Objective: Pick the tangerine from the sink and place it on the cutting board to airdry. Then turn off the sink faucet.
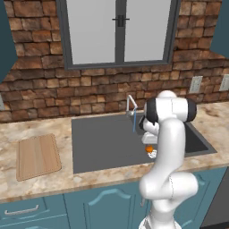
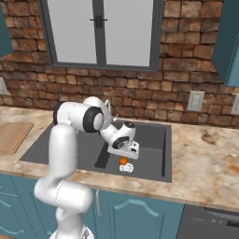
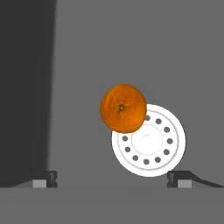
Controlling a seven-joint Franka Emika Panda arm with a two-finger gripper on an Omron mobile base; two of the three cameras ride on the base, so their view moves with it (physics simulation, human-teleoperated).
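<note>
The tangerine (image 3: pixel 123 108) lies on the floor of the dark-grey sink (image 1: pixel 98 143), overlapping the edge of the round white drain (image 3: pixel 148 141). My gripper (image 3: pixel 113 179) hangs straight above it, open wide, with nothing between its fingertips (image 3: pixel 179 178). In the base views the fruit (image 1: pixel 149 149) (image 2: pixel 123 160) shows just under the hand (image 2: pixel 123 144), near the basin's front wall. The cutting board (image 1: pixel 38 155) lies flat on the counter to the left of the sink. The sink faucet (image 1: pixel 131 103) stands at the back rim, and a thin blue stream (image 1: pixel 134 121) runs from it.
The counter (image 2: pixel 205 158) wraps around the basin (image 2: pixel 149 154), with a brick wall and a window behind. My own arm (image 1: pixel 167 147) rises over the front rim of the sink. Outlets (image 1: pixel 195 84) are on the wall at the right.
</note>
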